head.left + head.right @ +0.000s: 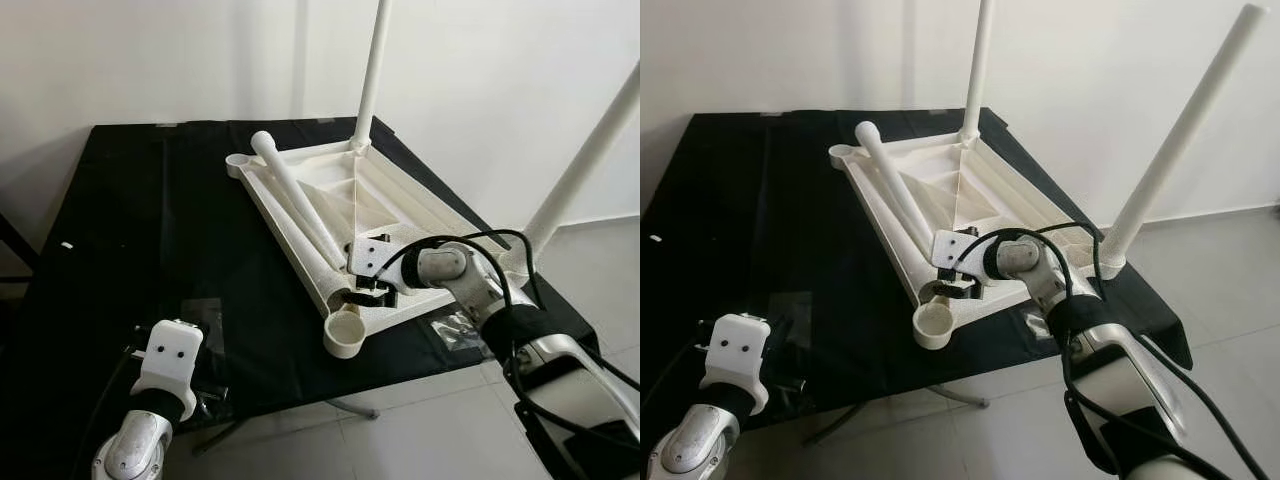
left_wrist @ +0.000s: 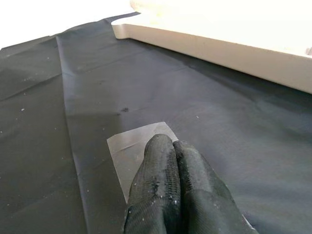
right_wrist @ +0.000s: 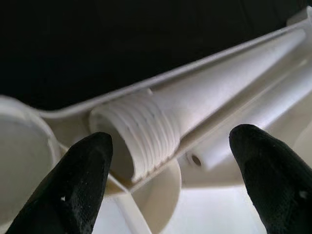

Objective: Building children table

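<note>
The tabletop [image 1: 380,200] lies upside down on the black cloth [image 1: 150,230], two legs upright. Your right gripper [image 3: 168,146] is spread wide around the threaded end of a loose leg [image 3: 146,131] lying inside it, not touching. Your left gripper [image 2: 175,161], fingers pressed together, rests on the cloth.

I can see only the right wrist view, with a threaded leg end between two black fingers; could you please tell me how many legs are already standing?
Observer: Two legs stand upright in corner sockets: the far leg and the right-hand leg.
Operator: Where does the loose leg lie?
Observer: The loose leg lies along the left edge of the upside-down tabletop, threaded end toward the near empty socket.
Operator: And the left arm?
Observer: The left pincer is shut over a clear plastic bag on the black cloth.
</note>
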Robot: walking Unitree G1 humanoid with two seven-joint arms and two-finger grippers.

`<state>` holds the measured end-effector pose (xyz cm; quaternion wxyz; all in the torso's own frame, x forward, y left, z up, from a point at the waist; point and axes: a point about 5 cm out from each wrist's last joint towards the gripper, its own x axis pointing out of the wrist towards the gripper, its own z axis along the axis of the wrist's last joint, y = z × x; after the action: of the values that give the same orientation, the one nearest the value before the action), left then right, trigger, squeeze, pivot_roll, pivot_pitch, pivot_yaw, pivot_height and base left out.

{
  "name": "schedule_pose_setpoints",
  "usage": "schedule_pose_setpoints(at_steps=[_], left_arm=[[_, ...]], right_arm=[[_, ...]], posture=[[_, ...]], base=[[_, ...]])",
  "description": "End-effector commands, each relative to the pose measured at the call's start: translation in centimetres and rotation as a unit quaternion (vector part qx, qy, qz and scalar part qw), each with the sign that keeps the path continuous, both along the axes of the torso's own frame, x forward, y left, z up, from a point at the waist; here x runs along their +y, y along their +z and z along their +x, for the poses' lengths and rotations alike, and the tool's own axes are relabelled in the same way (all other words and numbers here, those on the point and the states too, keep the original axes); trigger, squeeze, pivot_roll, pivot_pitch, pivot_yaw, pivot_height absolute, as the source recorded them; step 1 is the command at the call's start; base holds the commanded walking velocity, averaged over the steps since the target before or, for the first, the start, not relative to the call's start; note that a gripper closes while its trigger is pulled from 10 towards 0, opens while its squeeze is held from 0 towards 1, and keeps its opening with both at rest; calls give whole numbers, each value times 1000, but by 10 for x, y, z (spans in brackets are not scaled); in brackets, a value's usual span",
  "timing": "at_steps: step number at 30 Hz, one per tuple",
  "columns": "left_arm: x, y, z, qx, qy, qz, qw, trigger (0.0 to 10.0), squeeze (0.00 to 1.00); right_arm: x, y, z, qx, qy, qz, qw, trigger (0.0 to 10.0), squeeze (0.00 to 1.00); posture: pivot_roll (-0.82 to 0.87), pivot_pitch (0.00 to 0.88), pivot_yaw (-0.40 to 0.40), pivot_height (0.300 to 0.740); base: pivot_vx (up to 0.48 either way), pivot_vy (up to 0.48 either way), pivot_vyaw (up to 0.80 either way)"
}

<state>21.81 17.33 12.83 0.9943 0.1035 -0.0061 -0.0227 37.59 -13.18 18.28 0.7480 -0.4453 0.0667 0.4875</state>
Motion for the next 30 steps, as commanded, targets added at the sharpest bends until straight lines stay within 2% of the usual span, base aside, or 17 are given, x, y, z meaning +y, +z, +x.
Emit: schedule_pose_setpoints(at_steps=[1,6,8,11,13,17,23,26,27,30], left_arm=[[-2,2,-2,1,-6,-11,1000,10000,0],[-2,2,-3,1,-5,-12,1000,10000,0],[-3,3,-5,2,-5,-14,1000,10000,0],[-3,3,-5,2,-5,-15,1000,10000,0],[-4,4,-6,3,-5,-16,1000,10000,0],[-4,4,-8,4,-5,-17,1000,10000,0],[-4,5,-9,6,-4,-19,1000,10000,0],[-4,5,-10,7,-3,-20,1000,10000,0],[-3,5,-9,8,-2,-21,1000,10000,0],[-3,5,-9,8,-2,-21,1000,10000,0]], right_arm=[[8,2,-3,9,26,17,999,10000,0],[10,5,-2,7,31,22,999,10000,0],[14,11,4,-8,14,19,1000,10000,0],[14,12,6,-10,10,18,1000,10000,0],[12,5,5,-12,12,-25,1000,10000,0],[12,2,7,-17,1,-42,999,10000,0],[15,19,14,-48,-26,-11,998,10000,0],[17,30,16,-53,-28,17,998,10000,0],[20,40,17,-52,-23,46,997,10000,0],[21,45,17,-53,-22,61,997,10000,0]], posture=[[-185,104,-87,740],[-184,106,-88,740],[-181,119,-90,740],[-181,119,-90,740],[-179,131,-90,740],[-176,136,-92,740],[-175,144,-93,740],[-177,145,-91,740],[-176,145,-91,740],[-178,144,-88,740]], base=[[0,0,0],[0,0,0],[0,0,0],[0,0,0],[0,0,0],[0,0,0],[0,0,0],[0,0,0],[0,0,0],[0,0,0]])
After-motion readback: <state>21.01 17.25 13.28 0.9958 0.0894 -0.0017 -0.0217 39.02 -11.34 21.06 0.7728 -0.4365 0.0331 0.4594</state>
